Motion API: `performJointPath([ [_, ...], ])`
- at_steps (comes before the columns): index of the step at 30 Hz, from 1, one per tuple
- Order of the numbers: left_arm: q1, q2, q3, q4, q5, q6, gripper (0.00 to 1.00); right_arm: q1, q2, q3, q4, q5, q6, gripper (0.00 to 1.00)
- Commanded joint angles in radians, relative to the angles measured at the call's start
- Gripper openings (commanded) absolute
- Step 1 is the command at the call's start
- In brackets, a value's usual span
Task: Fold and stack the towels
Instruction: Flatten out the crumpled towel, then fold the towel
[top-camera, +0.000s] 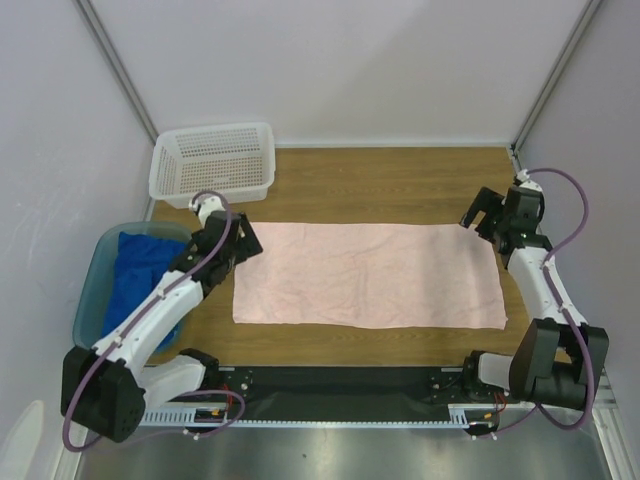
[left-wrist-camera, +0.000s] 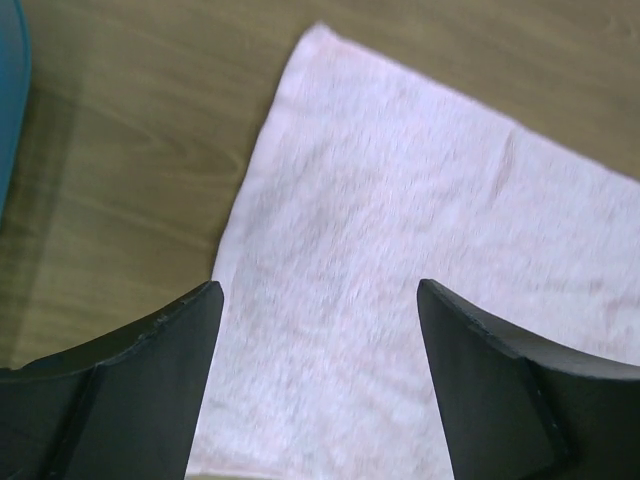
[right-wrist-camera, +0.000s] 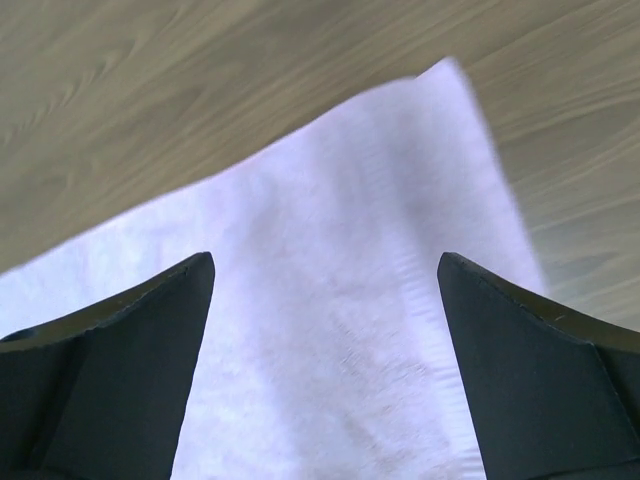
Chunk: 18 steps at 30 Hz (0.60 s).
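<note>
Operator: The pale pink rectangular terry towel (top-camera: 368, 275), where is it and which way does it run?

Observer: It lies flat and unfolded in the centre of the overhead frame, on the brown wooden surface (top-camera: 400, 180). Its long axis runs left to right, with one short edge towards each arm. The long edges lie roughly level with the frame.

Operator: And the left pincer (top-camera: 243, 240)?

Observer: It sits at the towel's upper left corner. In its wrist view the left pincer (left-wrist-camera: 318, 285) is spread wide and released, gripping nothing. The pink cloth (left-wrist-camera: 420, 230) fills the gap between its dark fingers (left-wrist-camera: 150, 370), and the short edge runs down past the left one. I cannot tell whether the tips touch the fabric.

Operator: The right pincer (top-camera: 480, 215)?

Observer: It is at the towel's upper right corner. The wrist view shows the right pincer (right-wrist-camera: 325, 256) just as wide apart and holding nothing. The towel's corner (right-wrist-camera: 440, 110) points to the upper right of that frame. Contact is unclear here too.

Operator: Anything else?

Observer: A white perforated plastic basket (top-camera: 213, 160) stands at the upper left of the overhead frame. A translucent teal bin (top-camera: 95, 290) at the left edge holds a crumpled blue towel (top-camera: 140, 275).
</note>
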<state>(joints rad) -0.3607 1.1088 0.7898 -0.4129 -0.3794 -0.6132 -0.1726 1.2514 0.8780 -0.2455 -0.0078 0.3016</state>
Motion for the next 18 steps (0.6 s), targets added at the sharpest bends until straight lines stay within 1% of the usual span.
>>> performJointPath([
  [1, -0.021, -0.116, -0.075, -0.079, 0.088, -0.095, 0.84, 0.073, -0.049, -0.020, -0.006, -0.063, 0.031, 1.00],
  [5, -0.021, -0.210, -0.179, -0.135, 0.103, -0.204, 0.81, 0.148, -0.043, -0.039, 0.040, -0.109, 0.094, 1.00],
  [6, -0.020, -0.240, -0.214, -0.157, 0.102, -0.251, 0.80, 0.165, -0.038, -0.040, 0.051, -0.113, 0.105, 1.00],
  [9, -0.021, -0.270, -0.265, -0.210, 0.079, -0.345, 0.79, 0.234, -0.007, -0.031, 0.094, -0.135, 0.140, 1.00],
  [11, -0.021, -0.274, -0.279, -0.240, 0.065, -0.379, 0.77, 0.289, 0.032, -0.022, 0.123, -0.153, 0.149, 1.00],
  [12, -0.021, -0.271, -0.287, -0.286, 0.033, -0.423, 0.76, 0.307, 0.051, 0.001, 0.127, -0.150, 0.159, 1.00],
  [13, -0.021, -0.270, -0.291, -0.305, 0.022, -0.443, 0.74, 0.356, 0.090, 0.013, 0.133, -0.147, 0.165, 1.00],
  [14, -0.021, -0.270, -0.299, -0.331, 0.008, -0.465, 0.72, 0.376, 0.115, 0.031, 0.135, -0.146, 0.166, 1.00],
  [15, -0.021, -0.271, -0.314, -0.337, -0.002, -0.497, 0.70, 0.402, 0.140, 0.050, 0.134, -0.143, 0.175, 1.00],
  [18, -0.021, -0.283, -0.352, -0.307, 0.008, -0.510, 0.66, 0.487, 0.241, 0.142, 0.112, -0.149, 0.188, 1.00],
])
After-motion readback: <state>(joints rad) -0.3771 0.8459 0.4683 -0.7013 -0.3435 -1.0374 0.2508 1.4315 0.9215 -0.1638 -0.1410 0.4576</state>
